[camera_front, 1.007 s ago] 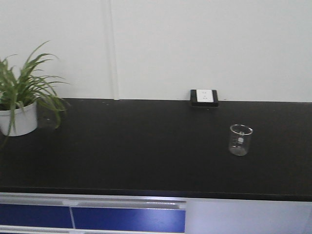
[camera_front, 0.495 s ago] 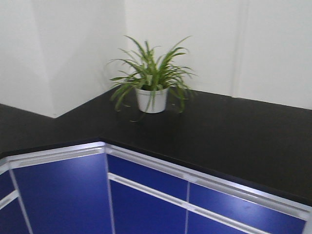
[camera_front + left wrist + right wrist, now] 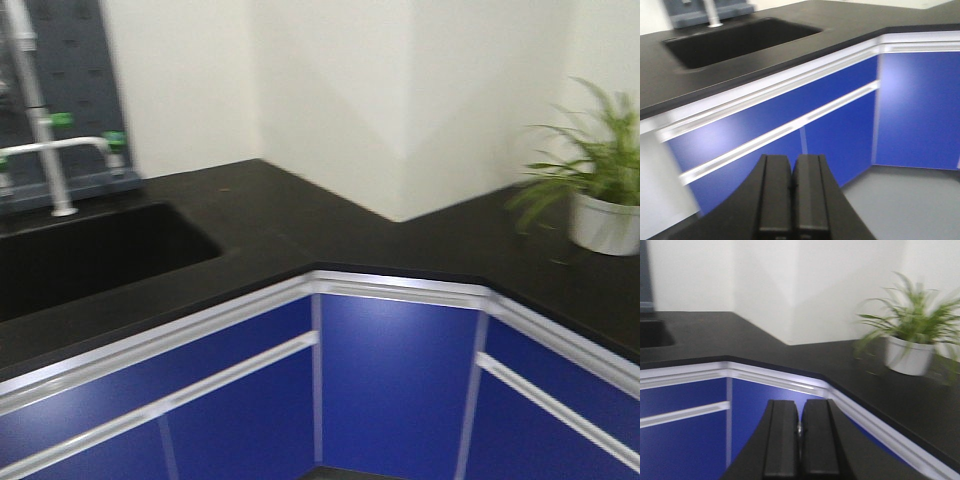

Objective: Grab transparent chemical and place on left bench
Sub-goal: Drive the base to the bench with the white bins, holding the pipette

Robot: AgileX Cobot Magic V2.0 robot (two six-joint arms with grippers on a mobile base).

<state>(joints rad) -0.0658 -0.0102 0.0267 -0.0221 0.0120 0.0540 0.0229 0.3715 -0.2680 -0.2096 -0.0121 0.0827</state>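
Evidently the left gripper (image 3: 792,200) and right gripper (image 3: 800,440) are pressing their jaws together; the thin clear plastic pipette is showing nowhere. Scanning slowly past the matte black table's (image 3: 300,230) corner is looking wisest.

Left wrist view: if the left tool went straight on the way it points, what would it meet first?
Probably the blue cabinet front below the sink. The left tool, jaws together, aims at it with only open air between, though blur makes depth uncertain.

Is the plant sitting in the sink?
No, the potted plant stands on the black worktop by the wall, apart from the sink.
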